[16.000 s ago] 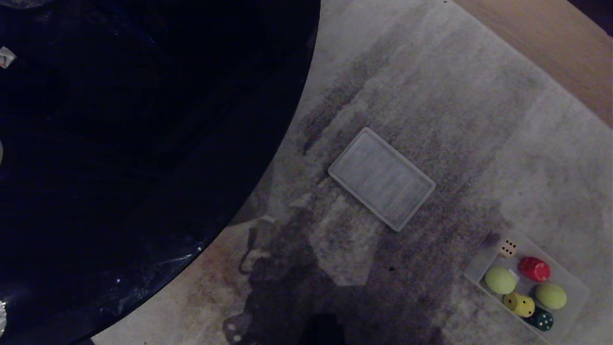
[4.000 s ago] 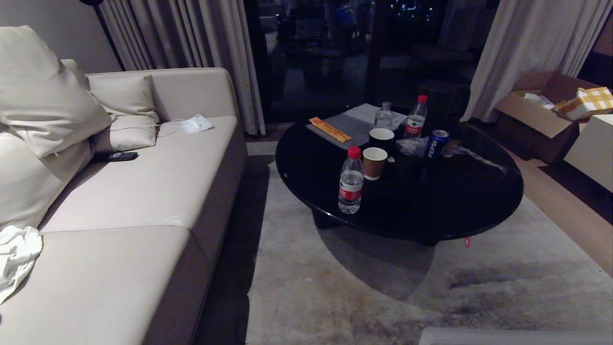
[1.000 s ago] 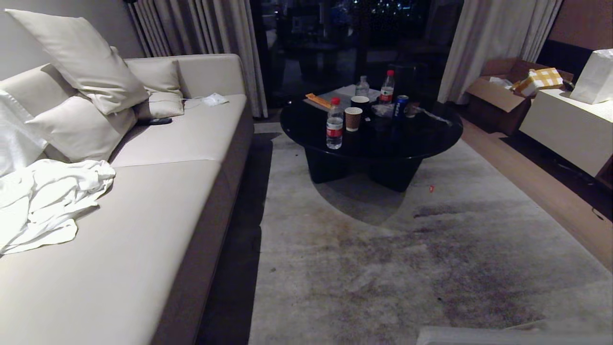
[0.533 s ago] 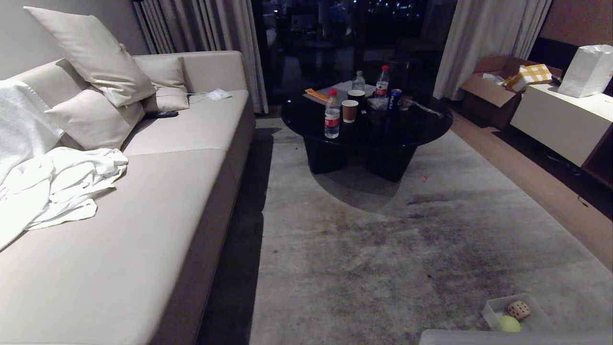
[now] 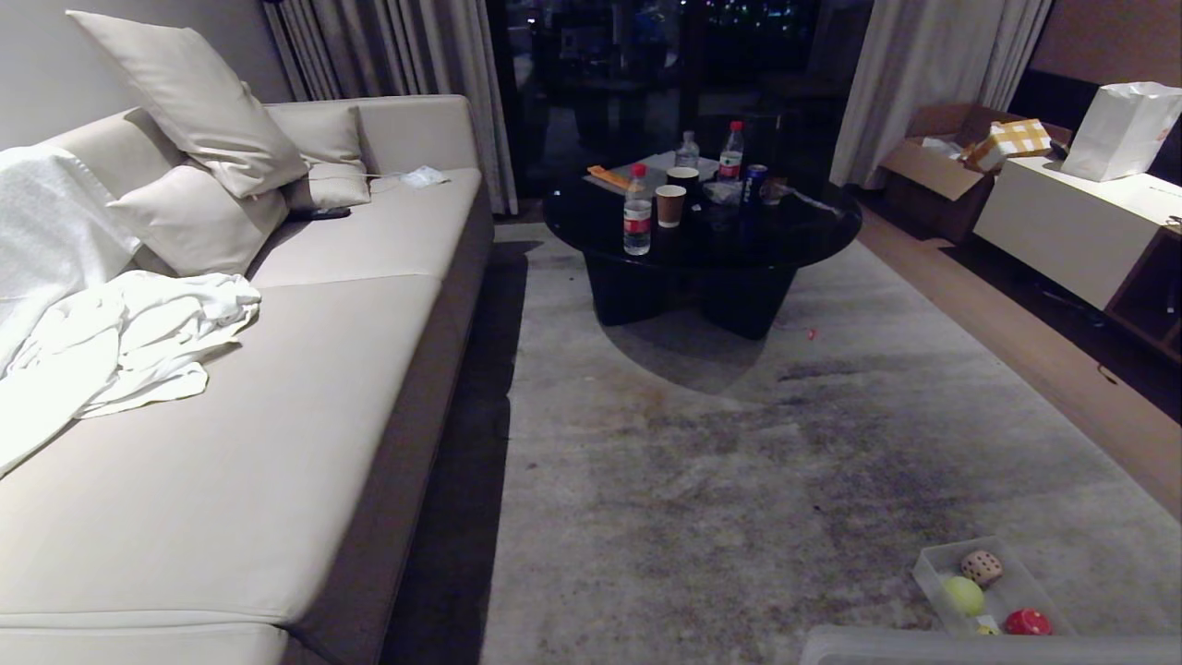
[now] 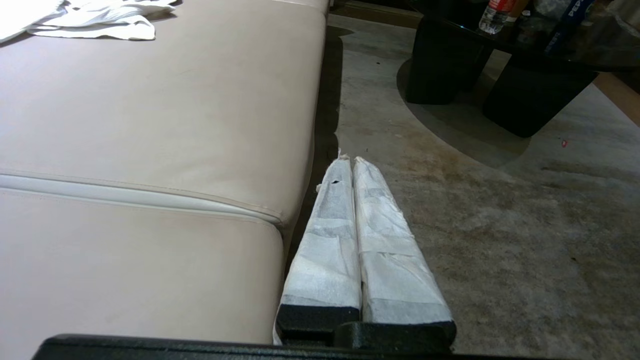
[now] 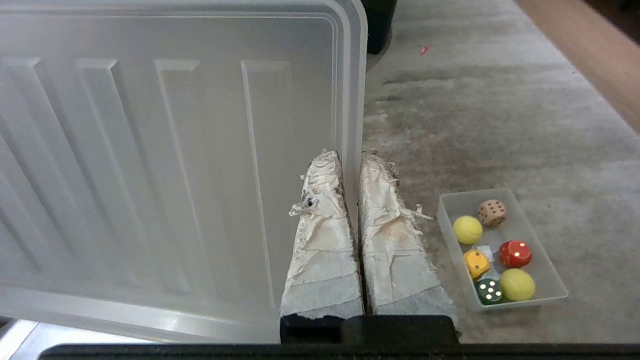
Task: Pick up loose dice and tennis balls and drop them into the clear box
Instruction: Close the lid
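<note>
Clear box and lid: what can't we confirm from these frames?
- Head view: clear box is cut off by the lid's edge at the picture's bottom; only the beige die, one tennis ball and the red die show fully.
- Right wrist view: right gripper is shut on the lid; the floor behind the lid is hidden.
- Left wrist view: left gripper is shut; no box in view.

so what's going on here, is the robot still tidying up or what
The right gripper is shut on the edge of a flat ribbed clear lid panel, held up above the grey rug. The shallow translucent plastic box sits on the rug holding four dotted dice and both fuzzy yellow-green tennis balls. The left gripper is shut, empty, beside the beige sofa.
</note>
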Available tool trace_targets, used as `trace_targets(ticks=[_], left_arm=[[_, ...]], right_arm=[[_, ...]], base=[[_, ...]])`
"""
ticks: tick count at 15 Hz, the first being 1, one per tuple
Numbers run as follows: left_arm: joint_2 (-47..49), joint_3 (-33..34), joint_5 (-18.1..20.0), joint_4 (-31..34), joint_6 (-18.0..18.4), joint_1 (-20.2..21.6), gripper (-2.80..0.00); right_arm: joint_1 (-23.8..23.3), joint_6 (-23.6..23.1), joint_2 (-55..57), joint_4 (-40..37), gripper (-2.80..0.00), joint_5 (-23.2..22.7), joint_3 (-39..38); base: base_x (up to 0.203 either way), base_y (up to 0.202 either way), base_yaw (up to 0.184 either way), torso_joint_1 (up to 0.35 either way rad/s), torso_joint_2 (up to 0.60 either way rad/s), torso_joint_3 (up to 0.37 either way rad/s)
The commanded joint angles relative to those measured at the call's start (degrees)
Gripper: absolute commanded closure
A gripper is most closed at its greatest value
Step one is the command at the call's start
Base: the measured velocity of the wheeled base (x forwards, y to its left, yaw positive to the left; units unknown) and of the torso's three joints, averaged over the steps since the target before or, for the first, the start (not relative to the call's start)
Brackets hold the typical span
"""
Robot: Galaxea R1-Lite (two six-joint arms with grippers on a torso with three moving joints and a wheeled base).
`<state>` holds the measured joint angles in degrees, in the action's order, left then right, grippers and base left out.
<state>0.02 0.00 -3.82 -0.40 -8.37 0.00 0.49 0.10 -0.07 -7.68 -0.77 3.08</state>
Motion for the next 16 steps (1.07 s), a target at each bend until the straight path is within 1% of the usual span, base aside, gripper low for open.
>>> trace_targets(ticks=[1,6,8,16], left_arm=[[0.1,0.1,0.0,0.0,-0.1,0.0,0.00],[0.1,0.1,0.0,0.0,0.1,0.0,0.00],[0.1,0.1,0.0,0.0,0.0,0.0,0.00],[0.1,0.1,0.0,0.0,0.0,0.0,0.00]], right_arm=[[0.0,0.0,0.0,-0.1,0.00,0.0,0.0],[0.0,0.0,0.1,-0.1,0.00,0.0,0.0],[0.0,0.0,0.1,-0.1,0.00,0.0,0.0],[0.0,0.0,0.1,-0.1,0.00,0.0,0.0]], base=[[0.000,0.000,0.000,0.000,0.00,0.000],[0.000,0.000,0.000,0.000,0.00,0.000],[0.002,-0.067,0.014,-0.001,0.00,0.000],[0.000,-0.181,0.001,0.002,0.00,0.001]])
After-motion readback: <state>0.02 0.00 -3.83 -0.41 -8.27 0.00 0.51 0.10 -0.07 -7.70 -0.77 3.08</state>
